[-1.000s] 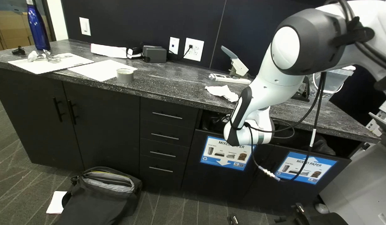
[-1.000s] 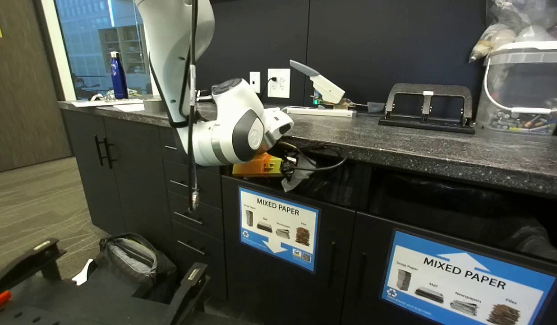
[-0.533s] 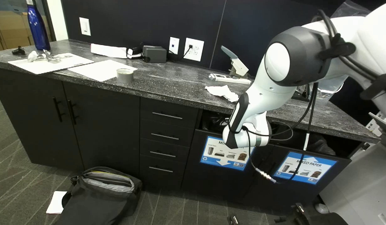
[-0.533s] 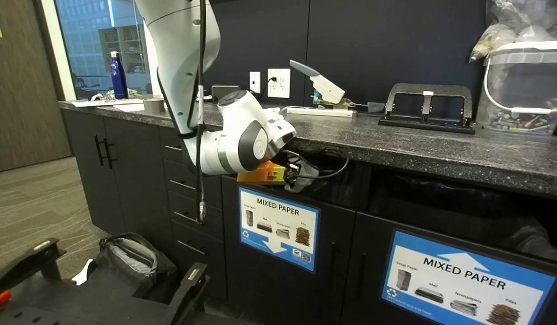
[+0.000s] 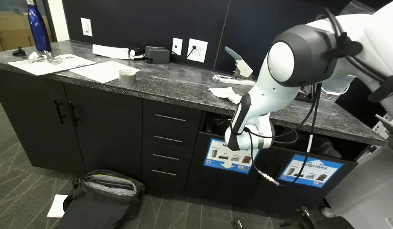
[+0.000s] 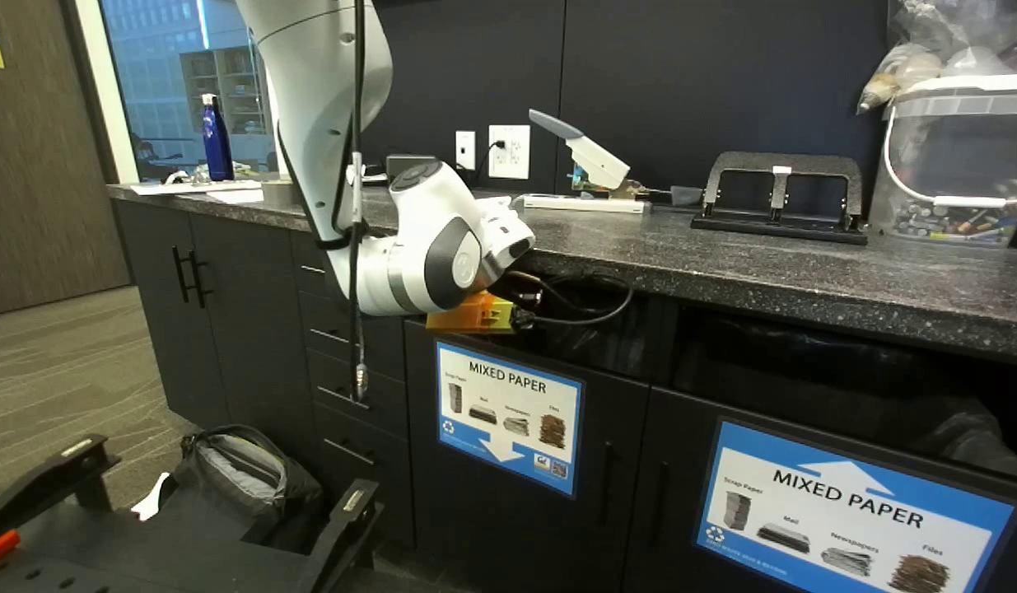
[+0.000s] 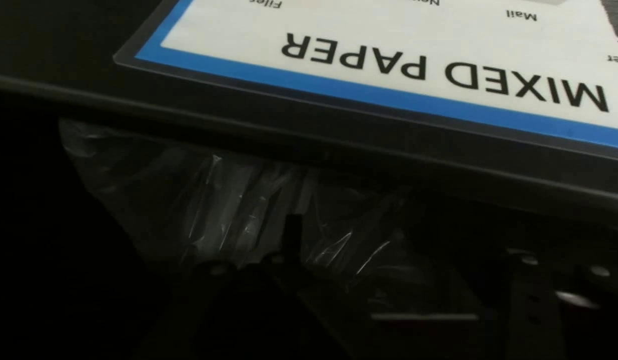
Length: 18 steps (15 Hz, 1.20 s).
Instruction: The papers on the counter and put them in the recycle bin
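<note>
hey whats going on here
A robot arm has its gripper at the recycle bin, behind a MIXED PAPER sign. The pale wad it gripped a moment ago no longer shows, so it was probably dropped in. One crumpled paper lies on the counter; more scraps sit on a white sheet.

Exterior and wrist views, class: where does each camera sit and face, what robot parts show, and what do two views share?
An exterior view: in front of and above the counter, facing down; the arm at right.
An exterior view: in front, slightly above counter height, facing the wall; hole punch at right, arm left of centre.
Wrist view: mounted on the arm, facing a plastic liner and upside-down MIXED PAPER sign; the dark tool shows below.
Both exterior views share the blue bottle and bag.
</note>
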Tool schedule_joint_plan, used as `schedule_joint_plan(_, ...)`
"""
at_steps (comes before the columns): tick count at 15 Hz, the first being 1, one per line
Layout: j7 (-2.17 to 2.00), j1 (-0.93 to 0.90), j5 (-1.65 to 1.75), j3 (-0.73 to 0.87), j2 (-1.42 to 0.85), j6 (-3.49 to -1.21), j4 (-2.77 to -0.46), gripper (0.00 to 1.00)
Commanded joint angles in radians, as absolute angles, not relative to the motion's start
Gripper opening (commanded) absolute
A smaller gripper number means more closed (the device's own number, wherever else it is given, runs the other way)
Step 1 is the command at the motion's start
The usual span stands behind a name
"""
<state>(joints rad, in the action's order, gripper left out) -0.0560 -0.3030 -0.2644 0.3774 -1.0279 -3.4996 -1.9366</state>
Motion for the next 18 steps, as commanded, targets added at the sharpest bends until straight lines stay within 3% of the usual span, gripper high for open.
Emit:
schedule_joint_plan(1, -0.019, -0.347, -0.278, 0.361, -0.837, -3.457, -2.12, 1.0)
schedule_joint_plan(5, -0.014, -0.462, -0.307, 0.413, -0.636, -3.362, -2.315, 1.0)
schedule_joint_plan(10, -0.107, -0.559, -0.128, 0.5, -0.374, -2.917, -2.419, 1.0)
schedule_joint_plan(16, -0.328, -0.699, 0.363, 0.639, -0.197, -2.512, -2.22, 1.0)
schedule_joint_plan(17, -0.321, -0.707, 0.402, 0.633, -0.165, -2.465, -2.185, 1.0)
schedule_joint_plan(18, -0.351, -0.561, 0.496, 0.471, -0.146, -2.432, -2.146, 1.0)
